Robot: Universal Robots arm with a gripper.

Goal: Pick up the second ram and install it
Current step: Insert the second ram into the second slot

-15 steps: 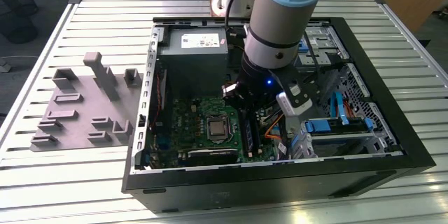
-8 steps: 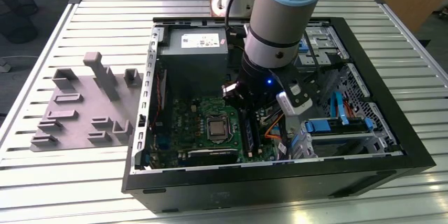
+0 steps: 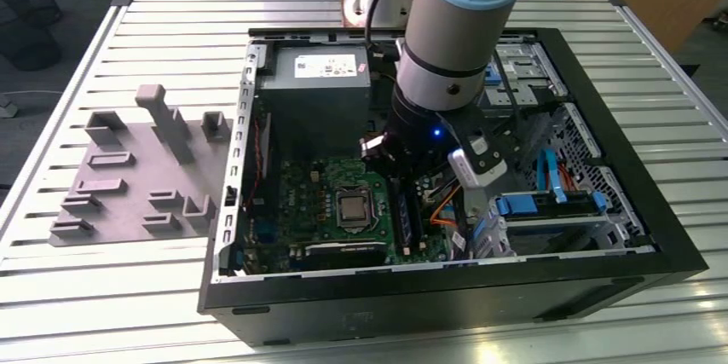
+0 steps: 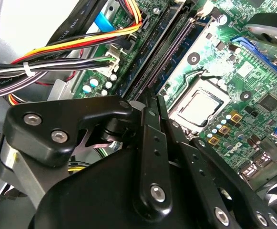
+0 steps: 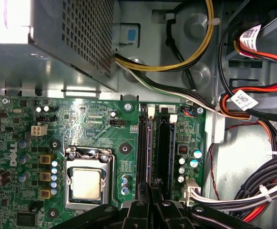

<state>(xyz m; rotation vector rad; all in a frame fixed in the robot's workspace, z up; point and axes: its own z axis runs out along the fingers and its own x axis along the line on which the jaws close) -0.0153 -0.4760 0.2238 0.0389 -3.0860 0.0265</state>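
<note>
End effector (image 4: 153, 102) fingers pinched narrow over ram slots (image 5: 155, 148); exterior view alone shows grey fixture (image 3: 136, 172).

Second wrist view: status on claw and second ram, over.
Claw down at the memory slots. Second ram not told apart from here. Cable bundle alongside, clear of slots.

A green motherboard (image 5: 95, 129) with a silver processor (image 5: 87, 183) sits inside a black computer case (image 3: 637, 236) on a pale grey slatted table (image 3: 136, 40). Yellow, orange, red and black cables (image 4: 71, 45) run beside it. A grey fixture (image 3: 136, 176) lies near the table's edge. The gripper (image 4: 150, 102) is matte black.
</note>
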